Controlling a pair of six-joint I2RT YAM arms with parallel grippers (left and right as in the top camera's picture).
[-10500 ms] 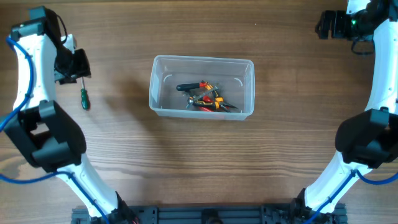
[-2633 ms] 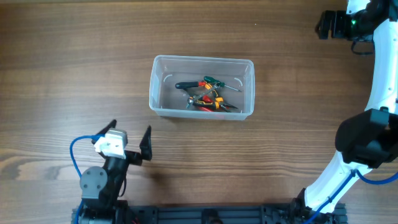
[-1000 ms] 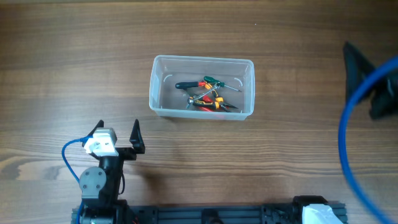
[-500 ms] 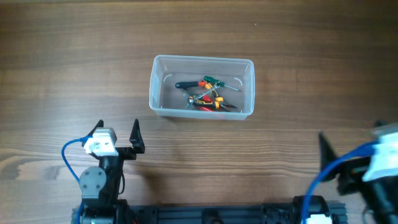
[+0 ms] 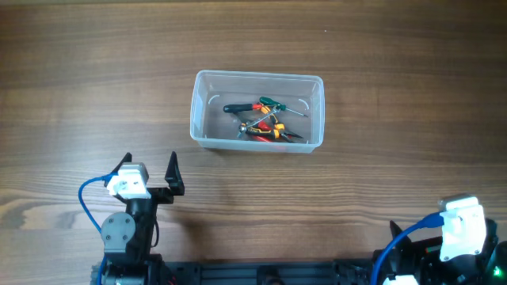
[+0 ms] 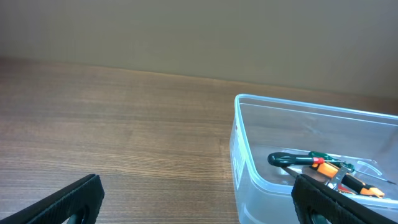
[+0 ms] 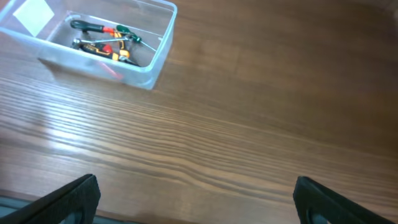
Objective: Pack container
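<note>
The container point(image 5: 194, 119), a clear rectangular tub, stands at the middle of the table with several hand tools point(image 5: 261, 119) lying in it. My left gripper point(image 5: 149, 160) is folded back at the near left edge, open and empty, well short of the tub. In the left wrist view the left gripper point(image 6: 196, 200) is wide open, with the container point(image 6: 239, 149) and the tools point(image 6: 311, 163) ahead to the right. My right arm point(image 5: 461, 231) sits at the near right corner. In the right wrist view the right gripper point(image 7: 196, 193) is open over bare wood, with the container point(image 7: 152, 62) far off at the upper left.
The wooden table point(image 5: 380, 182) reaches to the black base rail point(image 5: 261, 273) along the near edge. A blue cable point(image 5: 87, 202) loops beside the left arm, another by the right arm point(image 5: 396, 245).
The right arm has swung from the far right side down to the near right corner. The left arm has stayed put for the last second. The green screwdriver, earlier on the table, lies in the container.
</note>
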